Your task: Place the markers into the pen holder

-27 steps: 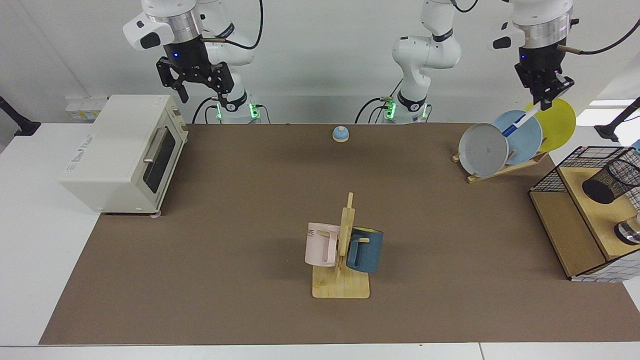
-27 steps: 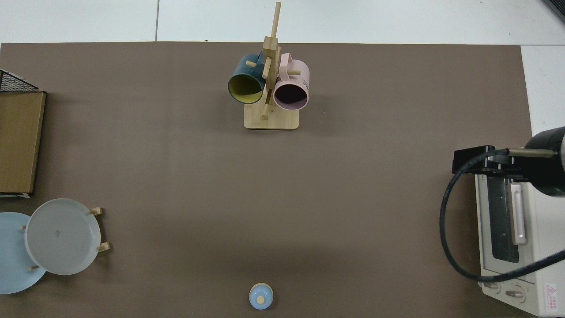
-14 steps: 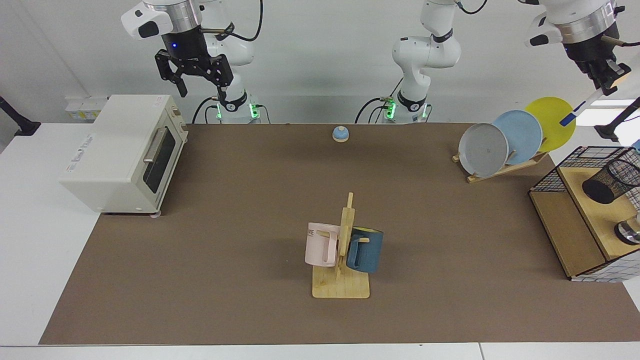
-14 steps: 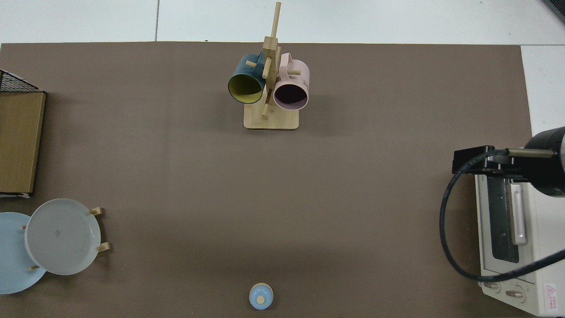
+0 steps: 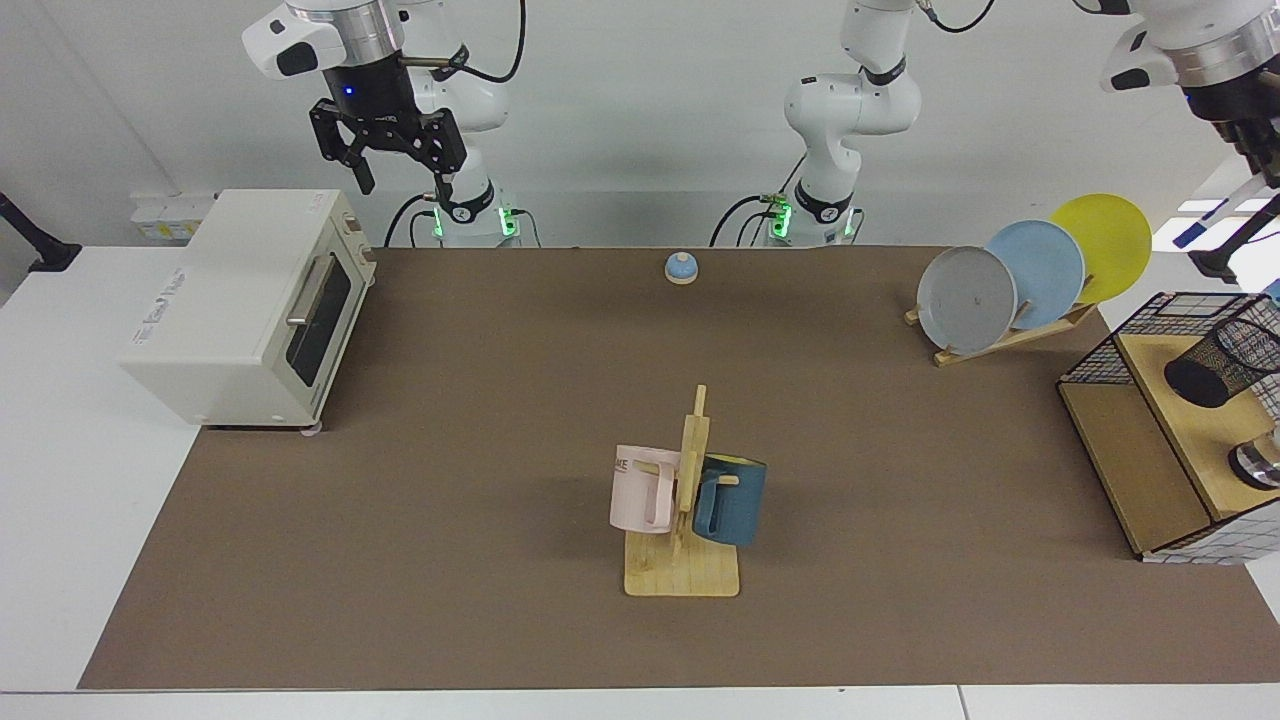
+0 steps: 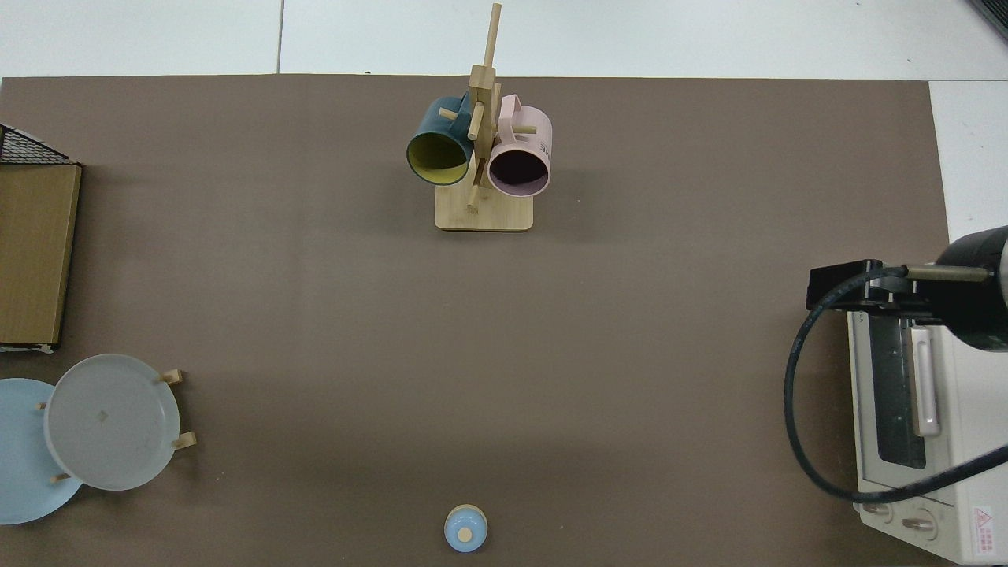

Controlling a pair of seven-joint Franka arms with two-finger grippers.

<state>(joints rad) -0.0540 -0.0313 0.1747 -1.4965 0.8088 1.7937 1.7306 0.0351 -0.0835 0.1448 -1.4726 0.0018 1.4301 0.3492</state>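
At the far right edge of the facing view, high above the table, my left gripper (image 5: 1264, 168) is shut on the marker (image 5: 1218, 210). The white barrel slants down to the left and ends in a blue tip. The pen holder (image 5: 1222, 360), a black mesh cup, rests below it on the wooden shelf inside the wire basket (image 5: 1100, 352). My right gripper (image 5: 392, 152) hangs open and holds nothing above the toaster oven (image 5: 250, 305), where that arm waits. The top view shows neither the marker nor the pen holder.
A plate rack (image 5: 1010, 335) with grey, blue and yellow plates stands just left of the basket. A mug tree (image 5: 685, 500) with a pink and a blue mug is near the table's middle. A small blue bell (image 5: 681, 268) sits at the back. A shiny metal round object (image 5: 1258, 465) lies on the shelf.
My left gripper has carried the marker up and to the right, from in front of the plates to above the basket. The right gripper rose slightly, then held still.
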